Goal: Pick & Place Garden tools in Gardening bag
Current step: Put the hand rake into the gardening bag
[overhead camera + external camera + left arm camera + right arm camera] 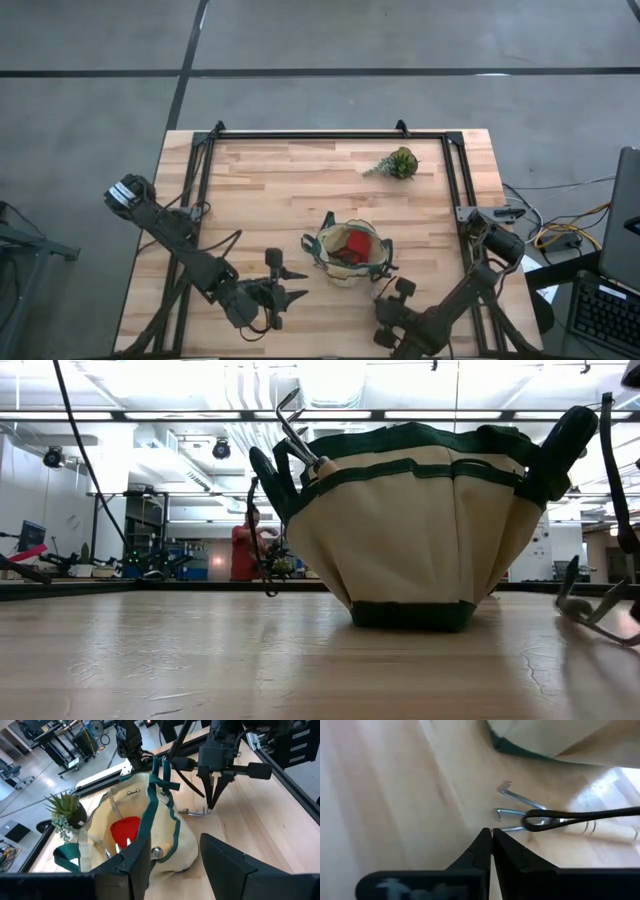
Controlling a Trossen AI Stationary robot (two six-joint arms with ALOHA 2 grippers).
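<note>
The tan gardening bag with green trim stands on its base mid-table. A red piece and metal tools lie inside it, and a metal tool sticks up at its rim. A rake's bent metal tines lie on the table beside the bag on the right. My right gripper is shut and points down at them. My left gripper is open, close to the bag's left side; I see no touch. My right gripper comes slanting down from the table's near right. Its shut fingertips stand at the end of the nearest tine, low over the table. I cannot tell whether they pinch the tine or only stand against it.
A small green plant stands far right on the table. Black frame rails run along the table's edges. A black cable crosses above the tines. A person in red stands in the room behind.
</note>
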